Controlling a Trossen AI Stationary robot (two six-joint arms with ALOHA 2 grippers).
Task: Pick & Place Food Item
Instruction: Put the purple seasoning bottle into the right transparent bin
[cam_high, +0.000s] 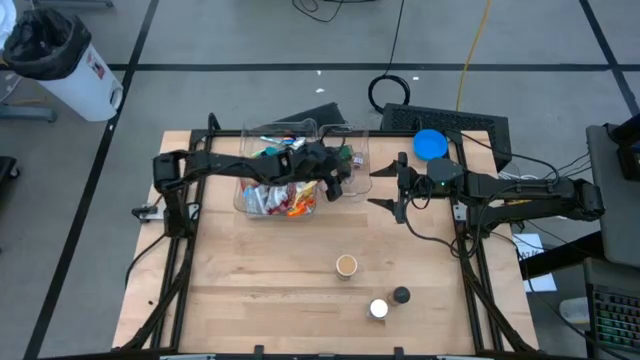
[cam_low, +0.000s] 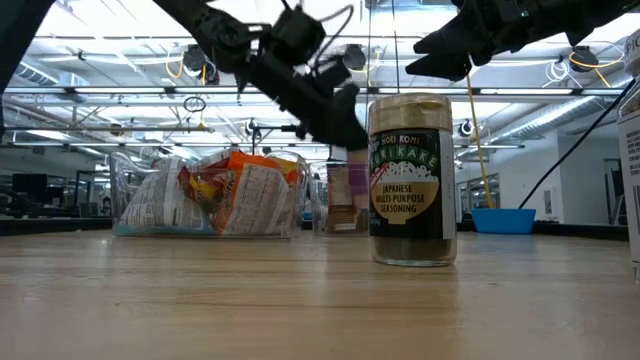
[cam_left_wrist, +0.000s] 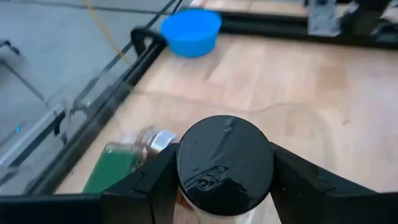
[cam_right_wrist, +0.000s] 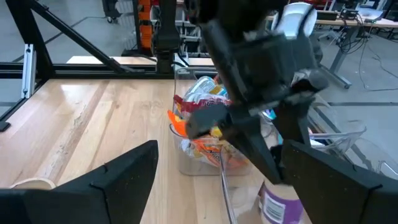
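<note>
My left gripper (cam_high: 338, 183) reaches from the table's left across a clear bin of food packets (cam_high: 275, 195). It is shut on a black-lidded jar (cam_left_wrist: 224, 162) with a white and purple label (cam_right_wrist: 280, 202). The jar is in or just over a second clear bin (cam_high: 355, 140), in which a green-labelled jar (cam_left_wrist: 115, 168) lies on its side. My right gripper (cam_high: 392, 185) waits open, level, just right of the jar and pointing at it. A furikake seasoning jar (cam_low: 412, 180) stands upright on the table nearer the front. My left gripper pinches the jar's black lid by its rim (cam_left_wrist: 186, 168), one finger (cam_left_wrist: 155, 180) on each side. The fingers slant down from the table's left. The jar hangs upright below them. I cannot tell whether its bottom rests on anything.
A blue bowl (cam_high: 430, 145) sits at the far right by a dark keyboard (cam_high: 450, 122). A tan-topped jar (cam_high: 346, 265), a white-topped one (cam_high: 378, 309) and a dark one (cam_high: 401, 295) stand near the front. Bare wood lies at the front left (cam_high: 250, 290).
</note>
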